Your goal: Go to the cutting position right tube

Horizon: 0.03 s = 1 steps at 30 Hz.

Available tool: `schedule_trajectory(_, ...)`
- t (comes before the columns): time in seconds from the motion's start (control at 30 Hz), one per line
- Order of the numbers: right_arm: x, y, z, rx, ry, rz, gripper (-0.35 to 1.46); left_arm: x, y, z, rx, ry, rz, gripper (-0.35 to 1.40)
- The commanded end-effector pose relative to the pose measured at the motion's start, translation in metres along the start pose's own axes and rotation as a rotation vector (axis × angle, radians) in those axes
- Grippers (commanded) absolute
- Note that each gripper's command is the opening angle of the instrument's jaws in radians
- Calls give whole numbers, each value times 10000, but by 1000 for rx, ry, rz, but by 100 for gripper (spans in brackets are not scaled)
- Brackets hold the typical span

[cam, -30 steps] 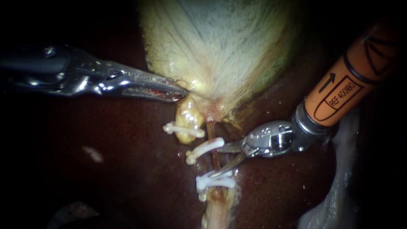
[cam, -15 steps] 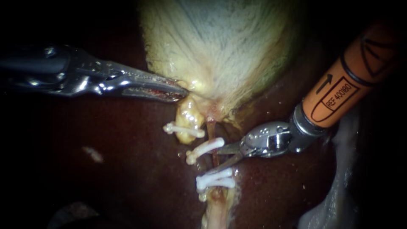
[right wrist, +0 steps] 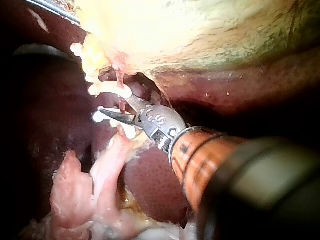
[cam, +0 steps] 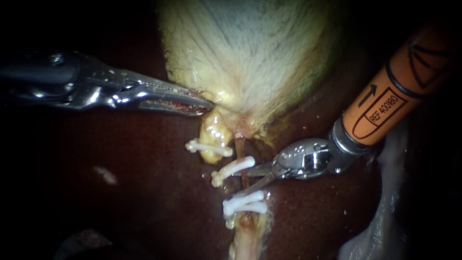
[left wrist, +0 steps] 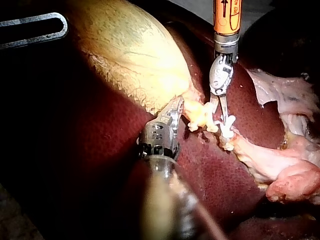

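The pale yellow-green gallbladder [cam: 250, 53] lies on the dark liver [cam: 144, 202]. My left instrument [cam: 208, 103] comes in from the left, its jaws shut on the gallbladder's neck; the left wrist view shows the same hold [left wrist: 175, 107]. Below the neck runs a thin red tube [cam: 243, 180], the right one, with a white clip [cam: 232, 169] above and a double clip [cam: 244, 204] below. My right instrument [cam: 243, 181], on an orange shaft, has its blades open, one on each side of this tube between the clips. A yellowish stump [cam: 213, 135] to the left carries another clip [cam: 209, 148].
Pale loose tissue [cam: 380, 226] lies at the lower right, and shows pink [right wrist: 80, 200] beside my right instrument's shaft. A metal loop [left wrist: 35, 27] lies beyond the gallbladder in the left wrist view. Liver lies to the left and right of the clipped tubes.
My right instrument has edged slightly left, bringing its open blades further across the tube between the clips. The left instrument has stayed put.
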Motion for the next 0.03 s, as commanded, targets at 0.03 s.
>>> schedule_trajectory(0.03, 0, 0, 0, 0, 0, 0, 48, 0, 0, 0, 0, 0, 0, -35)
